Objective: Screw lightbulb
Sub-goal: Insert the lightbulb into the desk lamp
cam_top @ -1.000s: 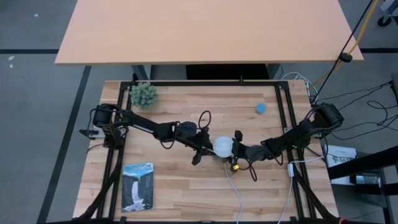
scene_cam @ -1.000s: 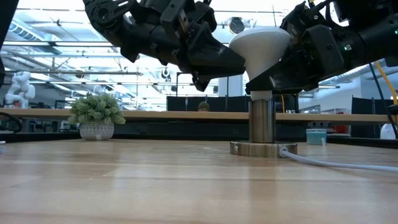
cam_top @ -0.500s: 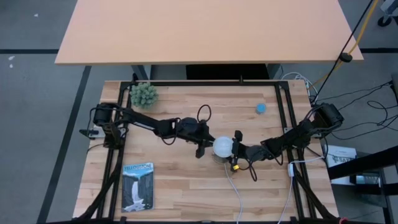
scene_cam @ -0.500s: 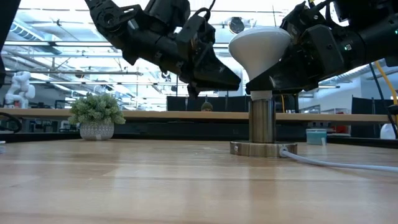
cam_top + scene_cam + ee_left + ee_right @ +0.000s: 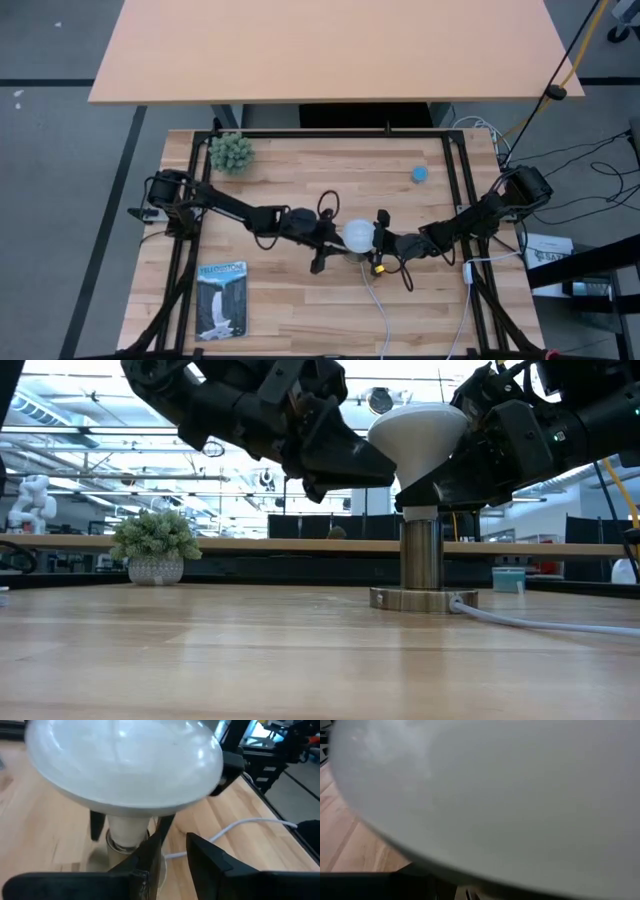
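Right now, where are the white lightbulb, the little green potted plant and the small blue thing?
White lightbulb (image 5: pixel 418 430), low view, dome.
Green potted plant (image 5: pixel 231 153), high view, foliage.
Small blue object (image 5: pixel 420 174), high view, its top.

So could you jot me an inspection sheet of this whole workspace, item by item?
Surface: wooden slat table in a black frame.
Job's things: the lightbulb stands dome up on a silvery socket post with a round base, near the table's middle.
Clutter: small potted plant at a far corner, small blue object on the far right, a picture card near the front left.
Grippers: left gripper sits against the bulb's left side, fingers a little apart; right gripper grips the bulb's neck from the right.
Cables: white cord runs from the socket base off the front edge.
Surroundings: another bare tabletop beyond, cables on the floor at right.
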